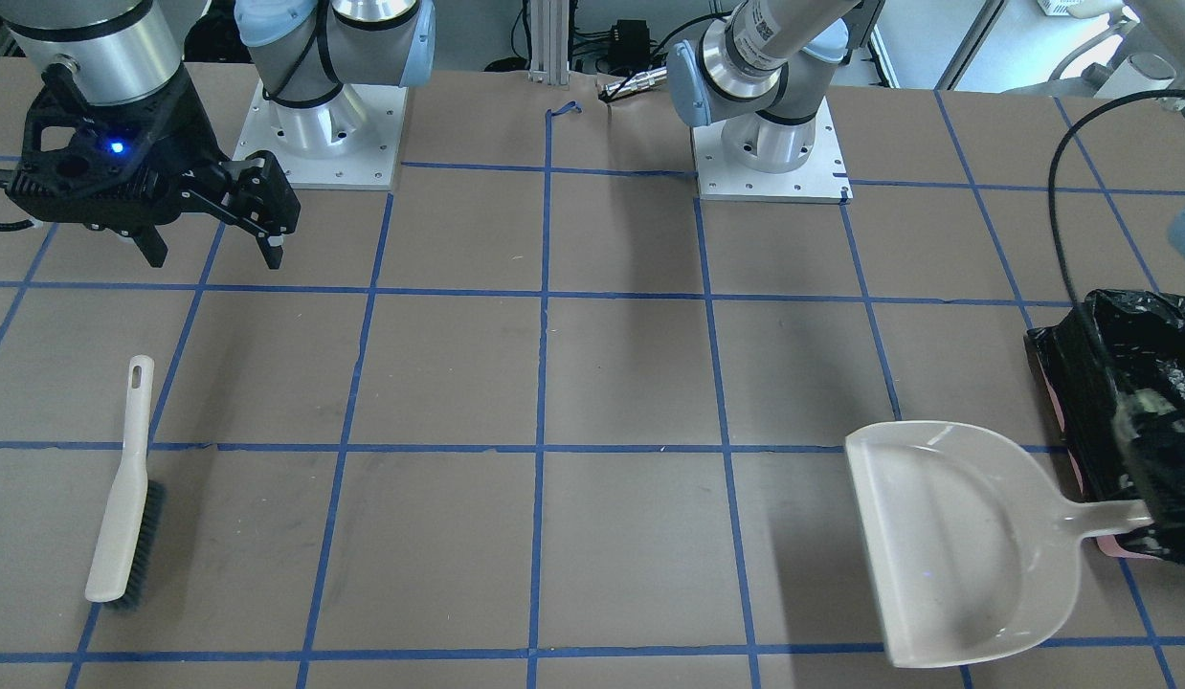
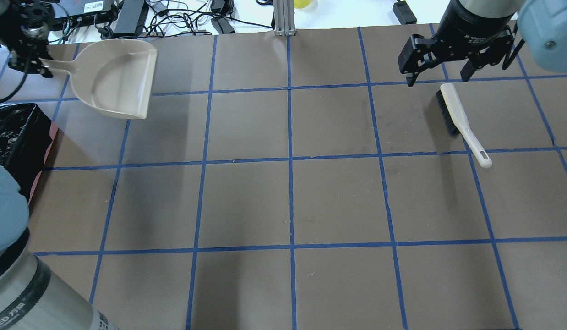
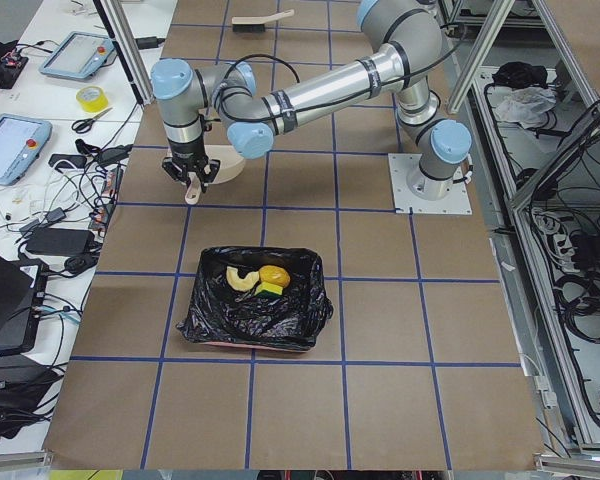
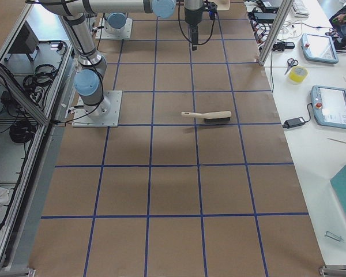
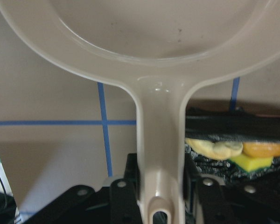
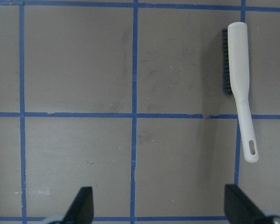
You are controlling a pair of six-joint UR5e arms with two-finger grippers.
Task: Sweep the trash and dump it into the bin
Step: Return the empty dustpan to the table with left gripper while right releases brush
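Note:
The trash lies inside the bin (image 3: 310,320), which is lined with a black bag: a pale croissant-like piece (image 3: 242,280), a yellow-orange lump (image 3: 273,275) and a green sponge wedge (image 3: 270,291). The left wrist view shows them too: the piece (image 5: 214,148), the lump (image 5: 266,149) and the wedge (image 5: 252,162). My left gripper (image 2: 31,64) is shut on the handle of the empty beige dustpan (image 2: 114,78), beside the bin (image 2: 13,133). My right gripper (image 2: 441,75) is open and empty, above the table near the brush (image 2: 462,123).
The brush (image 1: 123,498) lies flat on the brown paper, bristles sideways. The dustpan (image 1: 956,555) is held above the table beside the bin (image 1: 1129,383). Blue tape lines grid the table. Cables and devices lie beyond the far edge.

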